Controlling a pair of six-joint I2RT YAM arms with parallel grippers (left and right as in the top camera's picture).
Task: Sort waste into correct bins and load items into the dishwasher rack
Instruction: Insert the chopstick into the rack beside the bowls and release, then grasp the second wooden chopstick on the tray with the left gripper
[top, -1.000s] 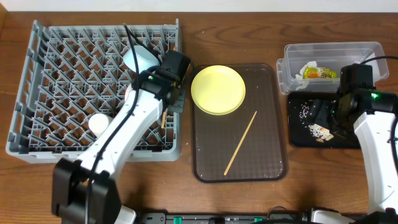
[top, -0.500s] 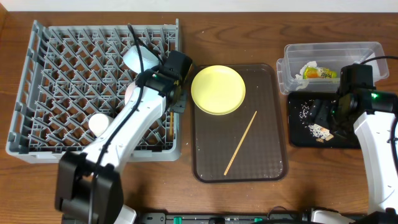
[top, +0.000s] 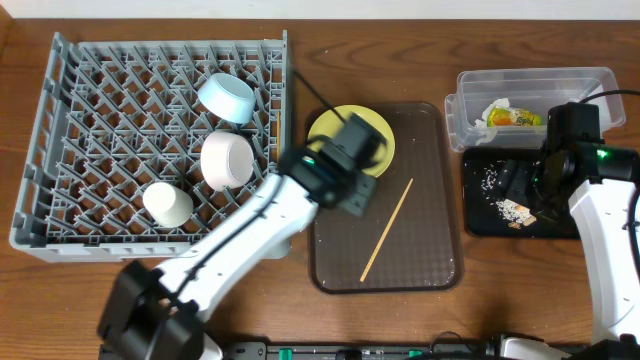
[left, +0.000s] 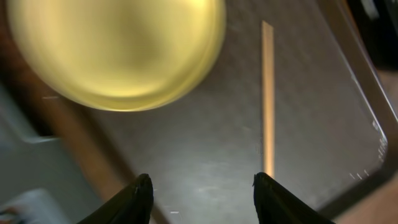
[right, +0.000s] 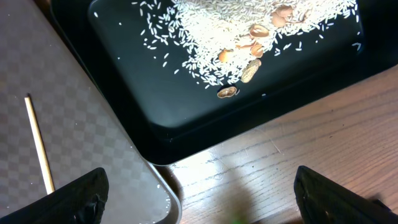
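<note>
My left gripper (top: 352, 186) hangs open and empty over the brown serving tray (top: 420, 270), just beside the yellow plate (top: 325, 140). From the left wrist, the plate (left: 118, 50) lies ahead and one wooden chopstick (left: 268, 99) to the right. That chopstick (top: 386, 230) lies diagonally on the tray. The dishwasher rack (top: 110, 120) holds a light blue bowl (top: 226, 97), a pinkish-white bowl (top: 226, 160) and a white cup (top: 167, 203). My right gripper (top: 530, 190) is wide open and empty above the black tray (top: 480, 215), which holds rice crumbs (right: 236, 37).
The clear tub (top: 590, 85) at the back right holds the crumpled wrapper (top: 515, 117). The black tray (right: 186, 112) sits right against the brown tray (right: 74, 124). My left arm crosses the rack's front right corner.
The left arm has swung right, from the rack's right edge to over the brown tray. Its jaws went from shut to open. The right arm has not moved.
</note>
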